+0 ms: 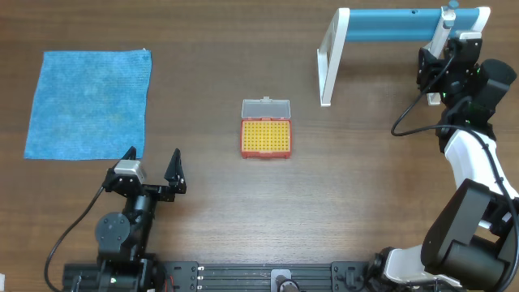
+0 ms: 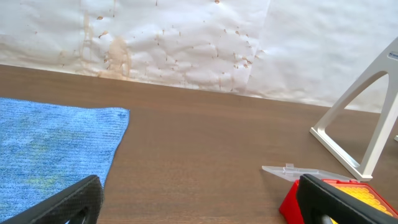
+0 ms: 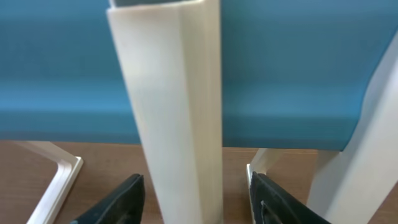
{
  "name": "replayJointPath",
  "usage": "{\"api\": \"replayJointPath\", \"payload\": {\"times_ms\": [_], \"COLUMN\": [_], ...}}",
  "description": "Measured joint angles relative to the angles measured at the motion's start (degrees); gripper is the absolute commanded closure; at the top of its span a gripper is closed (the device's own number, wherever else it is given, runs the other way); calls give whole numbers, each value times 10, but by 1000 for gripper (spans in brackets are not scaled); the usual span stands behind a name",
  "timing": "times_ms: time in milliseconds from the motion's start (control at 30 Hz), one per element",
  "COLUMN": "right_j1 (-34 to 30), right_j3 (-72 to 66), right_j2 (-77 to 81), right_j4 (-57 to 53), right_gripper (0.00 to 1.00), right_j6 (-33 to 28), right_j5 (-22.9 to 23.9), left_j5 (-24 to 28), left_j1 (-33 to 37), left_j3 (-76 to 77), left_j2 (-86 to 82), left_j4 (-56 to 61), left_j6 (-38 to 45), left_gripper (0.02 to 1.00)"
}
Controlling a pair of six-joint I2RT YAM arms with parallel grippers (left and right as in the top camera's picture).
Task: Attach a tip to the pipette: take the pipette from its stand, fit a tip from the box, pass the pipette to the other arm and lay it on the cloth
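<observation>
The white pipette [image 3: 174, 118] hangs upright on the stand's blue bar [image 3: 292, 68], at the right end of the stand [image 1: 389, 24] at the table's far right. My right gripper [image 3: 196, 199] is open, one finger on each side of the pipette's body, and a gap shows on one side. From above, that gripper [image 1: 430, 65] sits right against the pipette [image 1: 446, 24]. The red tip box [image 1: 266, 134] with yellow tips stands mid-table, its clear lid folded back. A blue cloth [image 1: 87, 104] lies at the left. My left gripper [image 1: 154, 166] rests open near the front, holding nothing.
The stand's white end frame [image 1: 328, 61] stands upright right of the tip box. In the left wrist view the cloth [image 2: 50, 155], the tip box [image 2: 348, 199] and the stand's leg [image 2: 367, 124] lie ahead, with bare wood between them.
</observation>
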Motion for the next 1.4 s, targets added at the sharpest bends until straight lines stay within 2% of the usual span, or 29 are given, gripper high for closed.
{"api": "replayJointPath", "payload": {"times_ms": [67,167,300,400,500,833,1000,1067,1133,1233,1400], "right_j1": [0,0,0,0,0,0,0,5,32,129,296], "right_j3": [0,0,0,0,0,0,0,0,0,-37,-174], "right_j2": [0,0,0,0,0,-21,-135,-203,-252,-315,-299], "right_j4": [0,0,0,0,0,-23,-55,-76,-81,-32,188], "right_gripper": [546,667,709,858,917,923,923,923,923,923,923], "right_j6": [9,14,25,29,33,33,33,33,49,93,160], "right_j5": [0,0,-4,-7,-10,-19,-20,-54,-104,-180,-214], "left_j5": [0,0,0,0,0,0,0,0,0,0,2], "left_j1": [0,0,0,0,0,0,0,0,0,0,0], "left_j3": [0,0,0,0,0,0,0,0,0,0,0], "left_j2": [0,0,0,0,0,0,0,0,0,0,0], "left_j4": [0,0,0,0,0,0,0,0,0,0,0], "left_j6": [0,0,0,0,0,0,0,0,0,0,0], "left_gripper": [20,20,20,20,20,20,20,20,20,20,20]}}
